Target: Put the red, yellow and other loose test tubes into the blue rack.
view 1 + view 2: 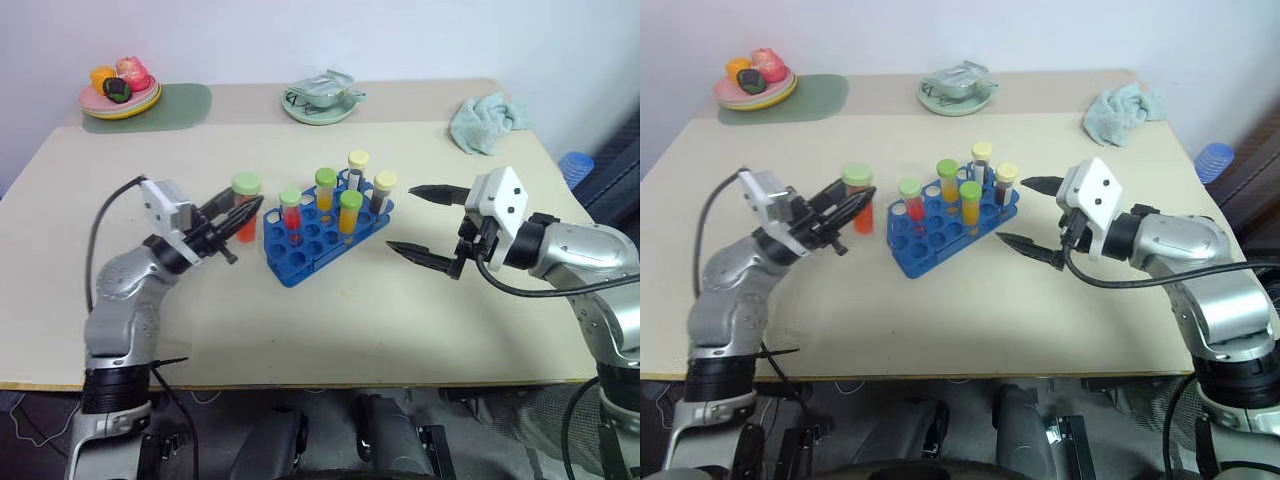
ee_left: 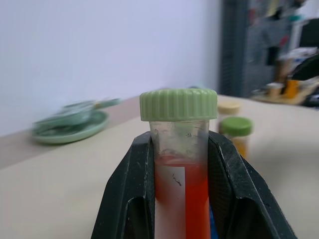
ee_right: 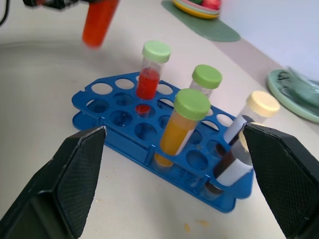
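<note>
The left gripper (image 1: 243,212) is clamped on a red-liquid test tube (image 1: 245,213) with a green cap, held above the table (image 1: 330,330) just left of the blue rack (image 1: 318,240). The left wrist view adds detail: both black fingers (image 2: 130,199) press the tube's sides below the ribbed cap, and a white label strip runs down its wall.

The right gripper (image 1: 428,224) hangs on the rack's right side with its jaws spread wide and nothing between them.

The rack holds 5 tubes. The head views show their caps, 3 green and 2 pale yellow. The right wrist view shows the contents: a red tube (image 3: 151,69), an orange one (image 3: 179,127) and a dark one (image 3: 233,162).

At the table's far edge lie a plate of toy fruit (image 1: 120,90), a green dish (image 1: 320,100) and a teal cloth (image 1: 487,122).
</note>
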Controlling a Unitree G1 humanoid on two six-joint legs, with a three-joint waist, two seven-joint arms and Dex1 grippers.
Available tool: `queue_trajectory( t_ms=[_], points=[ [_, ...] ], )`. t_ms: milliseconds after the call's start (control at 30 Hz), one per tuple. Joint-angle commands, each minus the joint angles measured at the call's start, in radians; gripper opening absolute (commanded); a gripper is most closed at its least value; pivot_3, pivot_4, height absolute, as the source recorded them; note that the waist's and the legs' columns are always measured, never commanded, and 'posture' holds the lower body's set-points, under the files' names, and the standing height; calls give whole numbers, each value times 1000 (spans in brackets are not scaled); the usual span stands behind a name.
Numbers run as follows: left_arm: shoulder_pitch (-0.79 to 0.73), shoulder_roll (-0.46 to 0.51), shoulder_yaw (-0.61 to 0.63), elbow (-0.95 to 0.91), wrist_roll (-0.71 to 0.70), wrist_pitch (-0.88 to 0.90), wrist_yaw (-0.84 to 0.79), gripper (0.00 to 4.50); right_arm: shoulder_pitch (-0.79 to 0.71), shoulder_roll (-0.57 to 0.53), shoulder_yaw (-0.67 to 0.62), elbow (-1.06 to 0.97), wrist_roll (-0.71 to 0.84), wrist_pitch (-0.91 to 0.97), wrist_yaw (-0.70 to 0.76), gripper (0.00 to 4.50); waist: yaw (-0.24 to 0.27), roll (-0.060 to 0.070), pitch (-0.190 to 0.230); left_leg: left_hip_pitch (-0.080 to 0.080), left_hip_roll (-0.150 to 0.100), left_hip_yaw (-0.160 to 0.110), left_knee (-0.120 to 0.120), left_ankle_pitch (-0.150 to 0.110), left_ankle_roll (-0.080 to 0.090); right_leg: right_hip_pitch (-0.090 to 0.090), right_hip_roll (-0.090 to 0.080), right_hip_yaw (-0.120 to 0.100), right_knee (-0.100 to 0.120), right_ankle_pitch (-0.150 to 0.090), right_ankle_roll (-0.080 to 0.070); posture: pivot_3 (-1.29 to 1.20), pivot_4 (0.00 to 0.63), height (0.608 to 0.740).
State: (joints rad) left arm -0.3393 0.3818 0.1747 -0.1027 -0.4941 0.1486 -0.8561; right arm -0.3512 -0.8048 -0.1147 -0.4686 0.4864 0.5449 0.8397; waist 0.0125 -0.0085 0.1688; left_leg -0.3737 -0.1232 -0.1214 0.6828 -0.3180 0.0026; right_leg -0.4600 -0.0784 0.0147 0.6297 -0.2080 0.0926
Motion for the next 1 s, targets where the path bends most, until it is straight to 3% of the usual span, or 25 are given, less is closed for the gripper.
queue_trajectory(
  t_ms=[33,533,1000],
  points=[
    [-35,-10,-23,13,-28,-35,-46,786,8,-10,-43,-70,17,21,-33,4500,-1,0,0,0,0,0,0,0,0,0,0,0,0,0,0,0,150,740],
    [-216,-117,-83,252,-99,46,-162,786,119,-7,-141,-276,67,161,-181,4500,-2,0,0,0,0,1,0,0,1,0,0,1,0,0,0,0,150,740],
    [-254,-138,-134,390,-8,-60,-238,786,196,1,-167,-333,71,155,-245,4500,1,0,0,0,0,2,0,0,1,0,0,1,0,0,0,0,150,740]
  ],
)
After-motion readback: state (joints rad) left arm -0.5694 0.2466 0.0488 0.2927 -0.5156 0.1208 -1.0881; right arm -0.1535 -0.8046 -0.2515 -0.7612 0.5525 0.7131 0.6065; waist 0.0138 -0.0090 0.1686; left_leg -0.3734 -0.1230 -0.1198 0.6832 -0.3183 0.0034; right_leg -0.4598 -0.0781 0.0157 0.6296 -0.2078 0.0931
